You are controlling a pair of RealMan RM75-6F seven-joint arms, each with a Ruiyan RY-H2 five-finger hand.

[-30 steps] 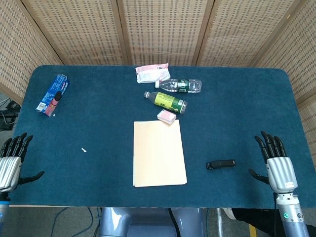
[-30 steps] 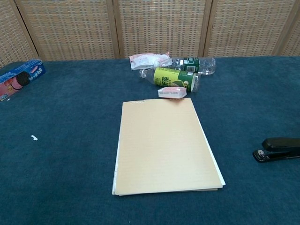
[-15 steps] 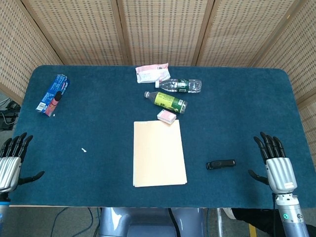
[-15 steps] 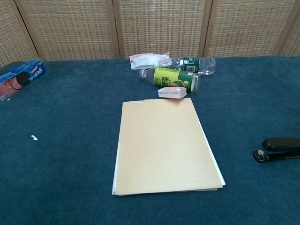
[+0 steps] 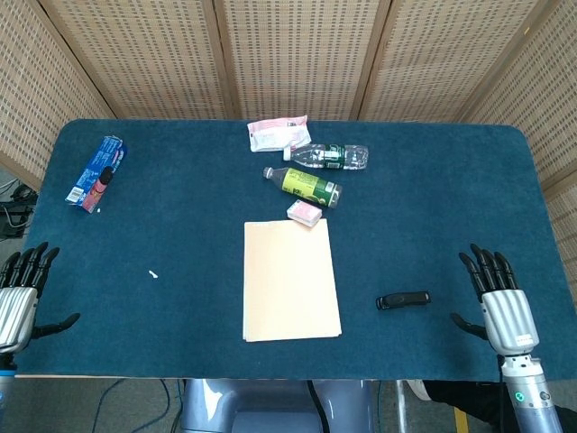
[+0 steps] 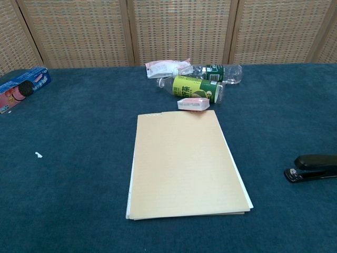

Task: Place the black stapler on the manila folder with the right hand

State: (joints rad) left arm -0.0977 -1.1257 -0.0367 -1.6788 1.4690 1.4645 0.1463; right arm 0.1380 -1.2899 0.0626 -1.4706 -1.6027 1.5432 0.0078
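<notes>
Two bottles (image 5: 316, 170), one stapler (image 5: 403, 299), one folder (image 5: 290, 280), one cookie pack (image 5: 96, 170), two small packets (image 5: 278, 133).

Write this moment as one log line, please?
stapler: on table, untouched | folder: bare | right hand: open | left hand: open

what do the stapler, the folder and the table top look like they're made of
Black stapler: probably plastic or painted metal, smooth with a faint sheen. Manila folder: thin matte card, layered edges showing. Table: covered in dark blue fabric, felt or carpet-like, with a fuzzy texture.
</notes>
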